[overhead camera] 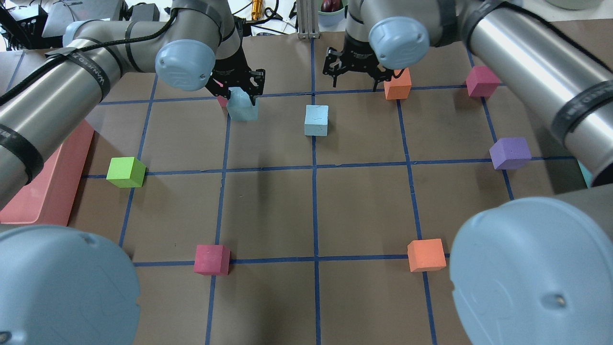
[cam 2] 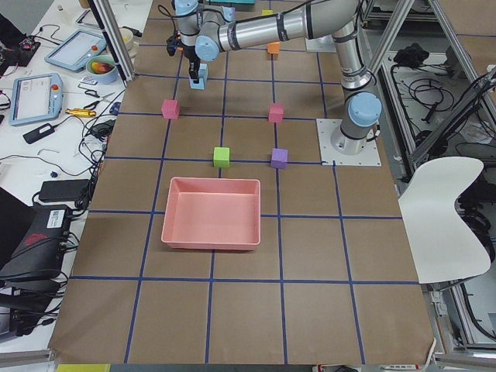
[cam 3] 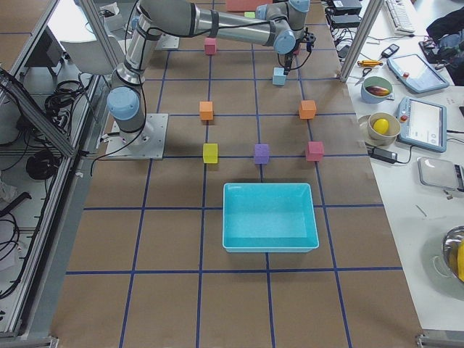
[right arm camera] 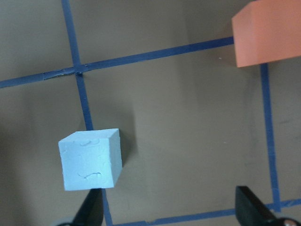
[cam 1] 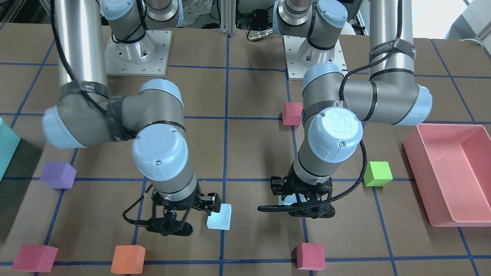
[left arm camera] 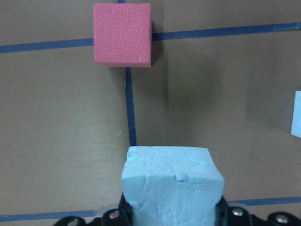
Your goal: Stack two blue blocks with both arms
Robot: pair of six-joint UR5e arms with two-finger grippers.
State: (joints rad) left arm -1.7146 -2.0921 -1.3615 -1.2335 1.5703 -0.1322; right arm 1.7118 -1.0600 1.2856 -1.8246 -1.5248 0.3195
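Note:
One pale blue block (overhead camera: 242,108) is clamped in my left gripper (overhead camera: 238,93), which is shut on it at the table's far side. The left wrist view shows it between the jaws (left arm camera: 171,183), above the brown table. The second blue block (overhead camera: 316,120) sits on the table by the centre grid line. My right gripper (overhead camera: 353,71) is open and empty. It hovers to the right of this block, not around it. In the right wrist view the block (right arm camera: 89,157) lies by one fingertip (right arm camera: 91,207).
An orange block (overhead camera: 397,86) sits right beside my right gripper, and a magenta block (left arm camera: 122,34) lies just beyond my left gripper. A green block (overhead camera: 126,172), a purple block (overhead camera: 510,153), another orange block (overhead camera: 426,255) and another magenta block (overhead camera: 212,259) are scattered around. A pink bin (overhead camera: 52,191) stands at the left and a teal bin (cam 3: 270,216) at the right.

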